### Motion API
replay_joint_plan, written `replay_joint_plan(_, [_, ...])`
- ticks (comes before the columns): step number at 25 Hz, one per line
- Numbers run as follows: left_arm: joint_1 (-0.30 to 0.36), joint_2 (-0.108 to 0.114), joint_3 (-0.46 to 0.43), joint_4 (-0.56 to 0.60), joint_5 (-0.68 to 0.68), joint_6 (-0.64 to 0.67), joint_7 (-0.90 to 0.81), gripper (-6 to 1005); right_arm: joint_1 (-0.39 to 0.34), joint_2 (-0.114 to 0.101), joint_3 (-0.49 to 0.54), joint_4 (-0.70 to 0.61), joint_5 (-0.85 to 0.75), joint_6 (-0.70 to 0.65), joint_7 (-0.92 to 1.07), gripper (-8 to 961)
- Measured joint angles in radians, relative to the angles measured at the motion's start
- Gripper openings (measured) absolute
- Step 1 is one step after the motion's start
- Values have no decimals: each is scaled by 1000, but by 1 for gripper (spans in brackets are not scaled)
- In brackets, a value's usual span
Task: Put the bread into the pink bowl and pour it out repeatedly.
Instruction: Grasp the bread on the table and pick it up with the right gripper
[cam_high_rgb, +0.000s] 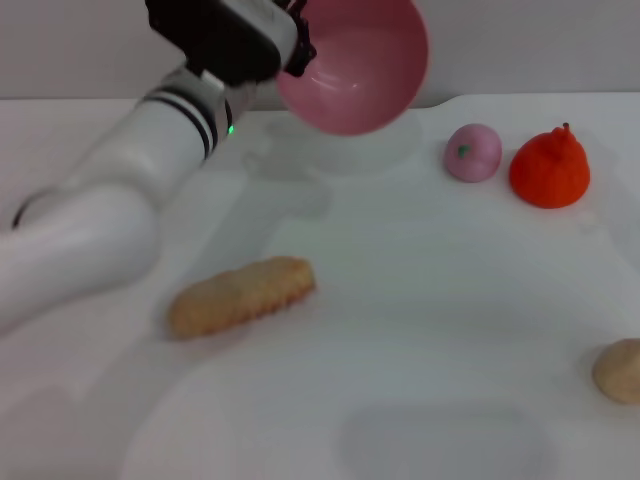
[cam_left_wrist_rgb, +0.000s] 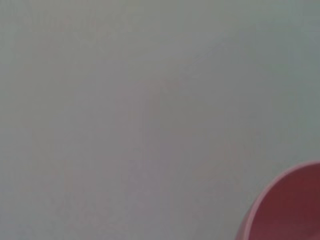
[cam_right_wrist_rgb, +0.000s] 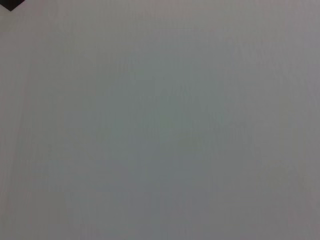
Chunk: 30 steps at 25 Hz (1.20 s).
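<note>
Pink bowl (cam_high_rgb: 355, 65) at 12 o'clock, held aloft and tipped, w/ left gripper (cam_high_rgb: 297, 45) clamped on its rim (inside empty). Bread (cam_high_rgb: 241, 296) lies on table (cam_high_rgb: 420, 330), approx 8 o'clock. Right gripper unseen.

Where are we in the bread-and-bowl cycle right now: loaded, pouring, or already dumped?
Dumped, by the look of it: the bread lies on the white table, and the pink bowl shows an empty inside. In hand: the left gripper holds the bowl by its rim, raised and tipped on its side. Left: set the bowl upright, reload the bread, pour again. The right arm is not visible in the head view.
</note>
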Motion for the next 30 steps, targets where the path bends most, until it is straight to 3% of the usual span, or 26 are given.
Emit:
replay_joint_plan(4, [-56,6,-141,-8,0,168,-54,42,13,0,0,20,-4,0,-5,534])
replay_joint_plan(10, [-148,10,-432,-13,7,535,-46,42,24,0,-5,55,-4,3,-17,535])
replay_joint_plan(16, [-208,27,-713,-5,27,908,-42,42,27,0,0,94,4,0,-26,535])
replay_joint_plan(22, [-257,67,-913,-24,150,1171,-83,42,68,-8,0,167,-5,11,-26,534])
replay_joint_plan(30, [-253,138,-1055,-30,245,1382,-166,42,129,-13,0,242,-74,97,-86,535])
